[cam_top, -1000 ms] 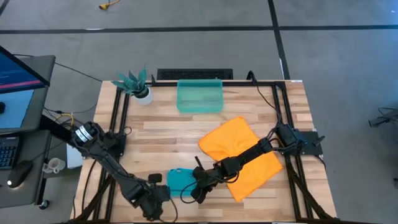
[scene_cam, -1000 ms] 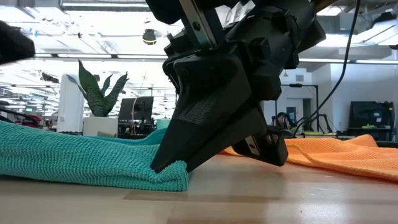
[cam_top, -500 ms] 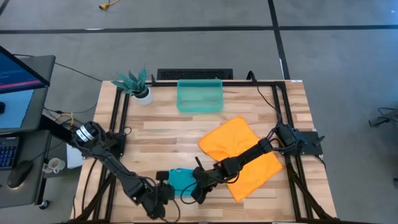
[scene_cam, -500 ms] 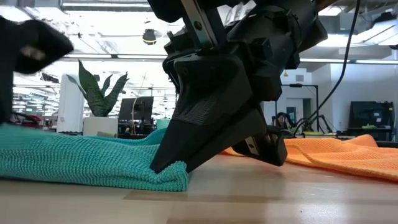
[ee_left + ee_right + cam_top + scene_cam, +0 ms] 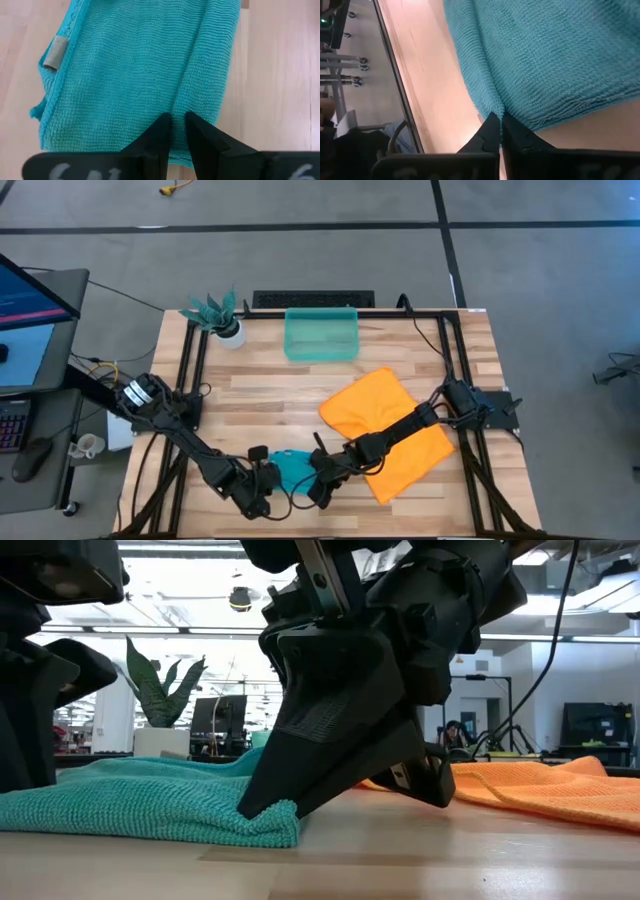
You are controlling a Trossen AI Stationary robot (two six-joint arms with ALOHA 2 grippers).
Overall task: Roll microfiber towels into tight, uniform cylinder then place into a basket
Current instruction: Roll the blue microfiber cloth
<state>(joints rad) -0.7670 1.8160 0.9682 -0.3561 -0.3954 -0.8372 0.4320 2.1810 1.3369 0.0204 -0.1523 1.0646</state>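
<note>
We see the teal towel (image 5: 290, 469) lying flat near the front edge of the table (image 5: 270, 395), between both grippers. Right gripper (image 5: 312, 489) is at the towel's front-right edge, fingers pinched together on a small fold of teal cloth; low view shows that edge (image 5: 275, 818) nipped under the tips. Left gripper (image 5: 263, 490) sits at the towel's left side, tips down on the cloth w/ only a narrow gap between them; we can't tell if it's actually got any fabric. Orange towel (image 5: 392, 430) lies spread to the right, under the right arm. Basket (image 5: 321, 334) stands at the table's back edge, plant (image 5: 216, 312) at the back-left corner.
</note>
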